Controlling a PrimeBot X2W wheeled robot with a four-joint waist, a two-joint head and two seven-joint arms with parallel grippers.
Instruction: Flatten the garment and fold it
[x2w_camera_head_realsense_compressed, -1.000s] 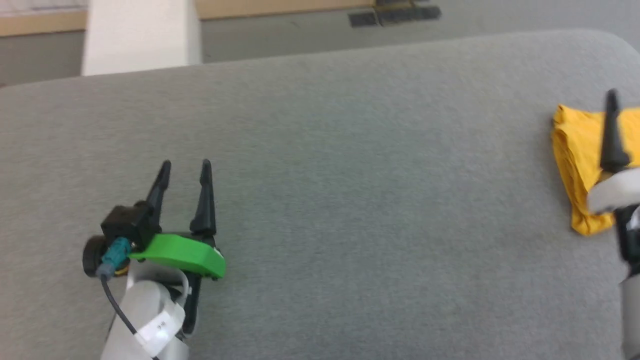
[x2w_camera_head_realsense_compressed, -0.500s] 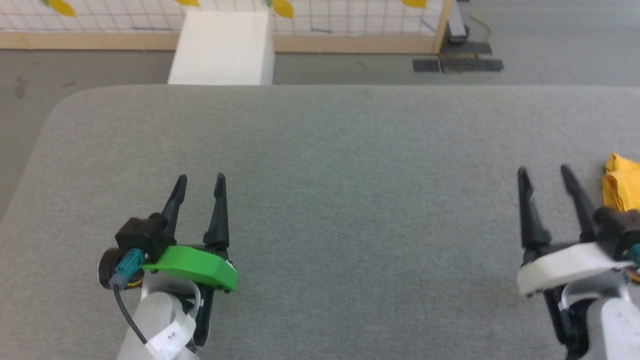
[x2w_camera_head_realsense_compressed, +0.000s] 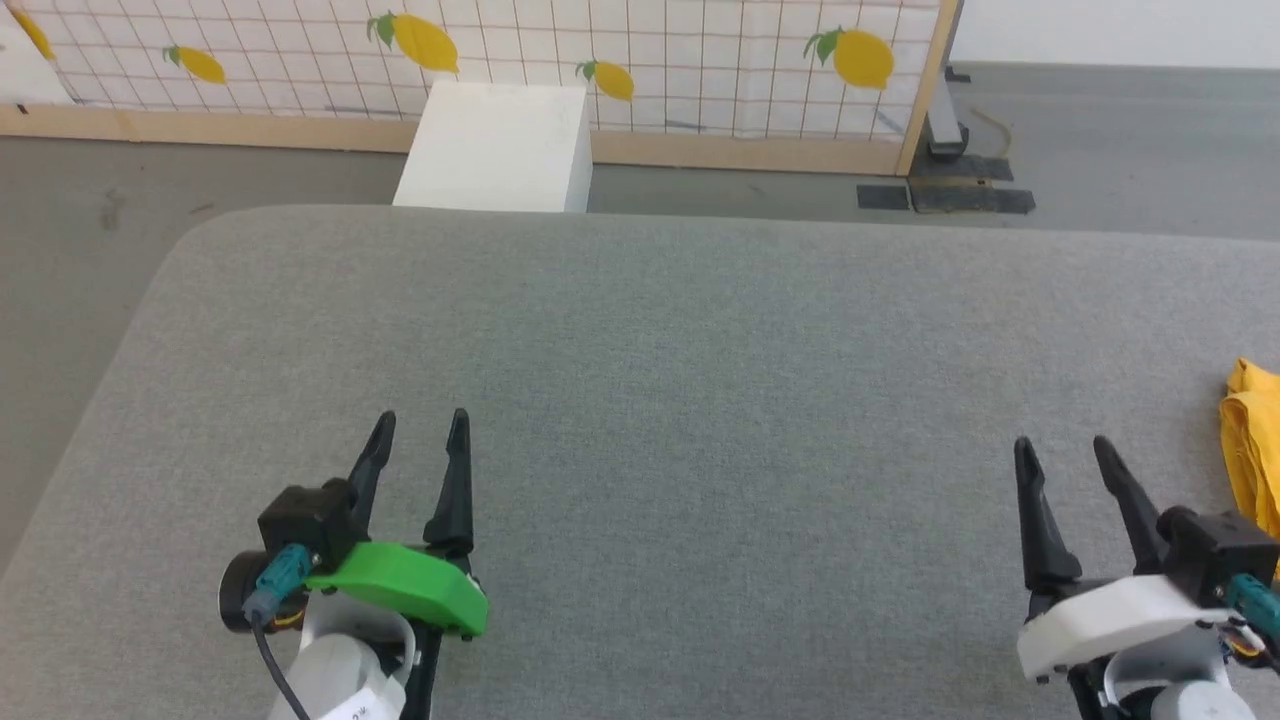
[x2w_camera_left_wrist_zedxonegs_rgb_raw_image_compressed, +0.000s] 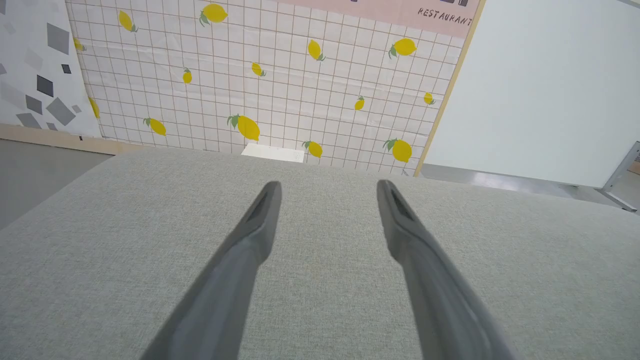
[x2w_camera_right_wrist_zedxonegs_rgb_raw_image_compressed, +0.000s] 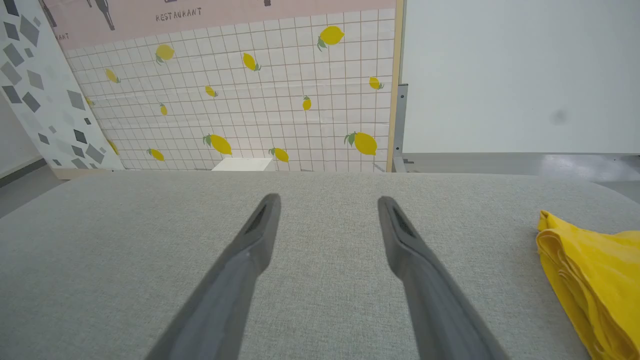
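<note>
garment (x2w_camera_right_wrist_zedxonegs_rgb_raw_image_compressed: 600, 280) lies on the grey padded table (x2w_camera_head_realsense_compressed: 700, 380), just to the right of the right gripper (x2w_camera_head_realsense_compressed: 1060, 448) and not touching it. only its near edge is in frame: a mustard-yellow stack of soft layers, their edges showing as thin lines in the right wrist view. no print shows on that part. most of it runs off the picture, so i can't tell whether this is a finished fold or a bundle yet to be spread.

right gripper is released, its two dark fingers spread with nothing between them, tips pointing away from the robot over bare table. it sits beside the cloth rather than over it, which reads as a neutral waiting pose, not a reach. left gripper (x2w_camera_head_realsense_compressed: 422, 418) is well apart to the left of the right gripper, roughly level with it, also released and empty.

from that symmetrical, hands-off stance, neither arm looks engaged with the cloth. if flattening comes next, the right gripper would need to swing right and pinch a layer edge. the loose layers could slip apart or drag as a clump. beyond the left gripper, past the table's far edge, stand a white box (x2w_camera_head_realsense_compressed: 500, 145) and a lemon-patterned panel (x2w_camera_head_realsense_compressed: 650, 60).
</note>
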